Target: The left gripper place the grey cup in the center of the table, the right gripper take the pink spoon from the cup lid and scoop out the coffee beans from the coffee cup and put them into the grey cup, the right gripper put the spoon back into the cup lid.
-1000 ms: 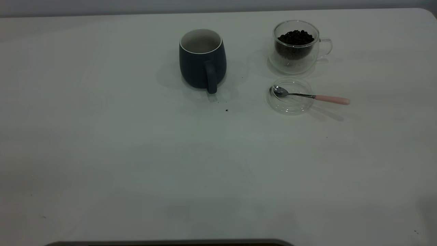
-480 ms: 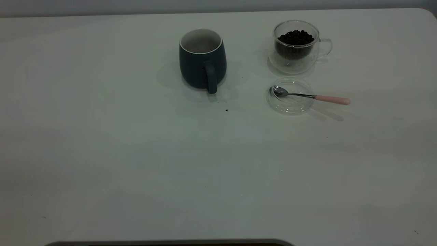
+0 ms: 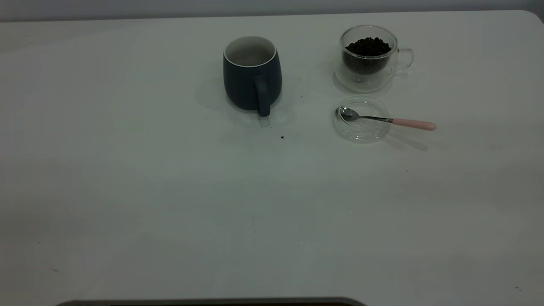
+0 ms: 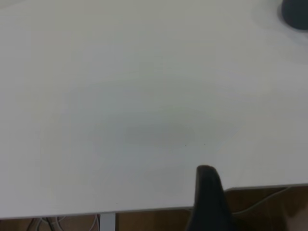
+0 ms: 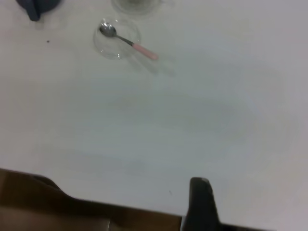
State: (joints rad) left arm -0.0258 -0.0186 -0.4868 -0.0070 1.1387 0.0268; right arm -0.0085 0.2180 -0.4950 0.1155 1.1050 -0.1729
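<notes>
Right tool (image 5: 199, 202) still moving, back over the near tabletop (image 3: 170, 191) edge, one dark finger showing, spread cannot be told; left tool (image 4: 208, 192) parked at its own near edge. Pink spoon (image 3: 384, 120) well ahead of the right tool, bowl in cup lid (image 3: 361, 132), handle pointing toward the right arm's side, so right arm nearer. Grey cup (image 3: 251, 76) stands mid-tabletop beside the coffee cup (image 3: 369, 59) of coffee beans (image 3: 368, 46); no writing visible.

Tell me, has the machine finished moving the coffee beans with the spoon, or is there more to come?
It looks like there is more to come. The grey cup stands mid-table, and the pink spoon lies with its bowl on the cup lid. Coffee beans fill the coffee cup; whether any reached the grey cup cannot be seen. Nothing is in hand: the left gripper and right gripper are above the table's near edge.
</notes>
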